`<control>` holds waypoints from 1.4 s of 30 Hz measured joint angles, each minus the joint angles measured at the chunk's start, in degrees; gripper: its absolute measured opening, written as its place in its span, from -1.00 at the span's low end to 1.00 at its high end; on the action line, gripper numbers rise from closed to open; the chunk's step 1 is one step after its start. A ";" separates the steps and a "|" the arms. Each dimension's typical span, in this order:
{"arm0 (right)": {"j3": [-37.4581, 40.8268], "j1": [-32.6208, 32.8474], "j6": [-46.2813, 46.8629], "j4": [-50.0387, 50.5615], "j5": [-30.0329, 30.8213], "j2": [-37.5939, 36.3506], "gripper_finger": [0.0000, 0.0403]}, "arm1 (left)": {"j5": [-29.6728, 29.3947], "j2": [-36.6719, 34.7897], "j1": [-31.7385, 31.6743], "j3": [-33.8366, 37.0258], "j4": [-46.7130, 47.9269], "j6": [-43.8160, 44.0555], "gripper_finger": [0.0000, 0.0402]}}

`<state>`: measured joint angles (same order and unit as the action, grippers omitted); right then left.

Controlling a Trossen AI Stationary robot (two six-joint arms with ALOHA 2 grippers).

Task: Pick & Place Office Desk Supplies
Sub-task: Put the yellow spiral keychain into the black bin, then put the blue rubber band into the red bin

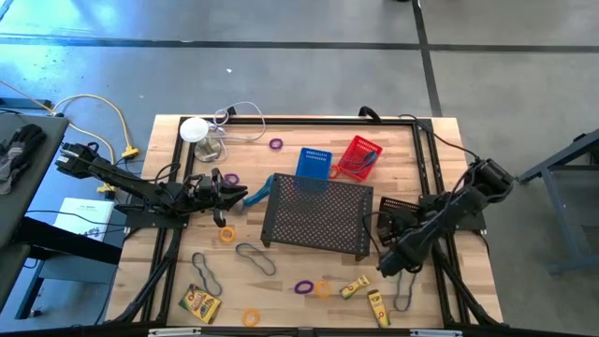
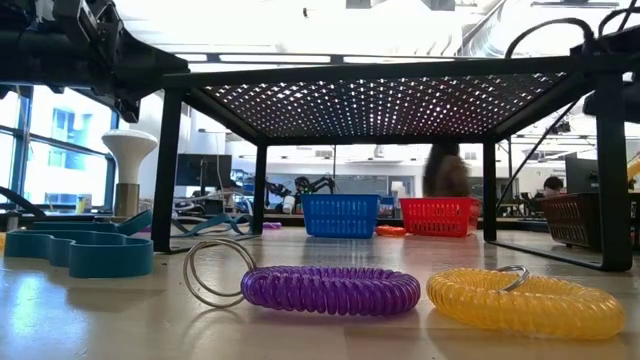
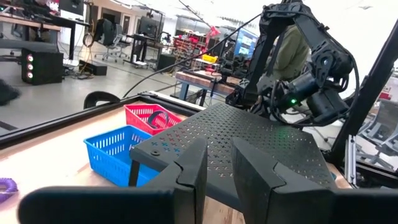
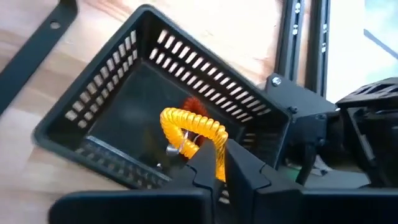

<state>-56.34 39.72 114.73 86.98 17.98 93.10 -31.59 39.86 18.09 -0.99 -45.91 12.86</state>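
Right now my right tool (image 4: 214,163) pinches a yellow coil wristband (image 4: 193,129), hanging it directly over the small black basket (image 4: 99,109) at the right edge of the surface (image 1: 426,150). So the drop is straight down. My left tool (image 3: 217,168), fingers narrowly apart and empty, waits beside the black mesh stand (image 3: 249,140).

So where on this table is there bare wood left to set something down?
Bare wood lies along the far right edge, beyond the red plastic basket, and at the near left, between the dark rubber-band loop and the black mesh tray. The near edge is crowded around the purple coil ring and the yellow crayon boxes.
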 joint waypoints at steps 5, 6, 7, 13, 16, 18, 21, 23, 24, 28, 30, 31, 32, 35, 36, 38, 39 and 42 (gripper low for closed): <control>0.05 -0.52 -2.35 -0.04 -0.06 0.00 -0.62 | 0.00 0.00 0.00 0.00 0.02 -1.48 -0.67; 0.01 -0.50 -2.49 0.76 -0.08 0.00 -0.55 | 0.01 0.01 0.00 0.00 0.02 -1.49 -0.67; -0.14 -0.52 -2.49 2.25 -0.24 0.00 -0.48 | 0.01 0.00 0.00 0.00 0.02 -1.50 -0.67; -4.56 0.87 -2.31 2.74 -3.88 -3.08 -0.26 | 0.02 0.02 0.00 0.00 0.04 -1.46 -0.67; -7.94 3.14 -2.28 0.09 -12.04 -3.67 -0.24 | 0.02 0.00 -0.01 0.00 0.06 -1.44 -0.67; -10.03 5.37 -2.03 -3.10 -15.72 -3.86 -0.25 | 0.02 0.00 0.00 0.00 0.09 -1.44 -0.67; -10.95 9.54 0.48 -10.34 -17.85 -3.96 -0.26 | 0.03 0.00 0.00 0.00 0.09 -1.44 -0.67; -10.92 12.05 1.03 -16.84 -18.30 -3.85 -0.26 | 0.02 0.02 0.00 0.00 0.06 -1.41 -0.67; -10.92 13.28 1.09 -19.93 -17.65 -3.72 -0.25 | 0.04 0.00 0.00 0.00 0.02 -1.39 -0.67; -10.92 16.75 6.12 -26.56 -11.73 -2.50 -0.24 | 0.13 0.00 0.01 0.00 0.02 -0.12 -0.67; -10.92 18.00 11.51 -27.03 -10.84 -1.43 -0.24 | 0.37 0.00 0.02 0.00 0.29 1.06 -0.67; -10.92 18.41 13.58 -27.07 -11.14 -0.70 -0.25 | 0.39 0.00 0.02 0.00 0.53 1.21 -0.67; -10.92 18.76 14.72 -27.56 -12.08 0.18 -0.26 | 0.42 0.02 0.02 0.00 0.77 1.25 -0.67; -10.90 19.62 16.12 -30.57 -16.17 2.70 -0.28 | 0.42 0.30 0.04 0.00 1.11 1.49 -0.67; -10.90 19.75 16.09 -31.76 -17.16 3.45 -0.28 | 0.42 0.51 0.04 0.00 1.15 1.87 -0.67; -10.90 19.95 16.29 -33.16 -17.51 5.03 -0.28 | 0.40 1.07 0.04 0.00 1.19 2.06 -0.67; -10.90 19.92 17.22 -33.22 -17.54 5.75 -0.28 | 0.39 1.37 0.04 0.00 1.11 2.08 -0.67; -10.90 19.37 19.01 -33.05 -17.72 8.40 -0.28 | 0.39 1.97 0.04 0.00 0.76 2.24 -0.67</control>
<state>-67.24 59.10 133.74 53.93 0.27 101.50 -31.20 41.83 18.13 -0.99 -45.15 15.09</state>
